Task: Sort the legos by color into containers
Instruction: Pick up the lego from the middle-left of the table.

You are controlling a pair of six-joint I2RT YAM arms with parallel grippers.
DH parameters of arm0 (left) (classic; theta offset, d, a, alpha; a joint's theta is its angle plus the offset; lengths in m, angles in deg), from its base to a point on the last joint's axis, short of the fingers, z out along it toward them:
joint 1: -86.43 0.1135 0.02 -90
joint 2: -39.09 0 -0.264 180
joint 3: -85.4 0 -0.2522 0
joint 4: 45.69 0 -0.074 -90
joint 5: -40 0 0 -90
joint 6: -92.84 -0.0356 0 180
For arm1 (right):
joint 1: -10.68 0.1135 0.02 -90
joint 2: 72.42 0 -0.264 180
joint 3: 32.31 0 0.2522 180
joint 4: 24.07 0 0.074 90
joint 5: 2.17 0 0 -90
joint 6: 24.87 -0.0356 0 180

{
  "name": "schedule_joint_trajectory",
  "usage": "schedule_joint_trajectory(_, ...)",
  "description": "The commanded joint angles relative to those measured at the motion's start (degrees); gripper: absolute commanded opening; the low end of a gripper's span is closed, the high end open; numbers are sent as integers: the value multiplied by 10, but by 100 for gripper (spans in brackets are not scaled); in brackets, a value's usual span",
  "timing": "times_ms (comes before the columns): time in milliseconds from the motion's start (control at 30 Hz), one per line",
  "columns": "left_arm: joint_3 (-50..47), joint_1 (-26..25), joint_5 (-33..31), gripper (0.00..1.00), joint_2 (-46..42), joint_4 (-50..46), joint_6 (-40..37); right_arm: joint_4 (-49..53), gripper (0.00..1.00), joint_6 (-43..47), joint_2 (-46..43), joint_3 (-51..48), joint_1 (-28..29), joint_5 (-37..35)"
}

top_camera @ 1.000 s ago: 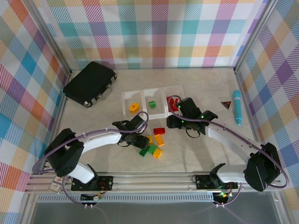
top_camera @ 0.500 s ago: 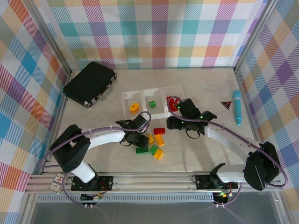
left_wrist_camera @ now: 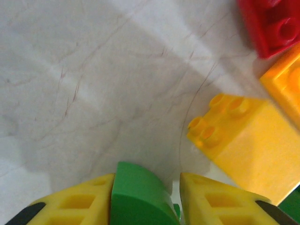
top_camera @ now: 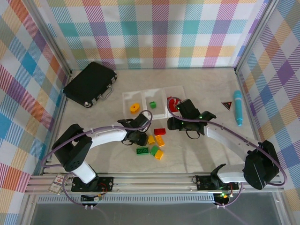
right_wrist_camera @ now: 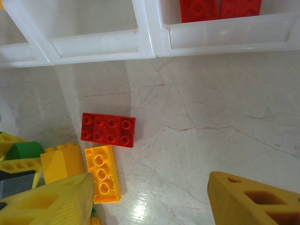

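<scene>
Green lego [left_wrist_camera: 137, 194] pinched in left gripper [left_wrist_camera: 146, 187], rounded end pointing forward.

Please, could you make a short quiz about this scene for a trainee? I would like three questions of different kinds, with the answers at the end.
1. True or false: the left gripper is shut on a green lego.
2. Which colour is the brick in the middle container? A red; B green; C yellow.
3. Fill the gap: the right gripper is ____, with nothing between its fingers.
Key: 1 true; 2 B; 3 open.
</scene>
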Motion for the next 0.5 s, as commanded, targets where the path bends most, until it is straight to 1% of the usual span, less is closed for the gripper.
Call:
schedule_joint_trajectory(0,23,3,-3,32,7,0,5,2,65,0,-29,-1,4,-19)
schedule_joint_trajectory(167,34,2,-6,23,-4,-4,21,10,65,-3,-69,-25,3,-33)
schedule_joint_trajectory(300,46,2,-10,20,-34,-17,33,4,66,-8,-95,-45,2,-42)
schedule_joint_trajectory(467,69,3,-25,16,-76,-38,44,9,66,-2,-100,-40,0,-50)
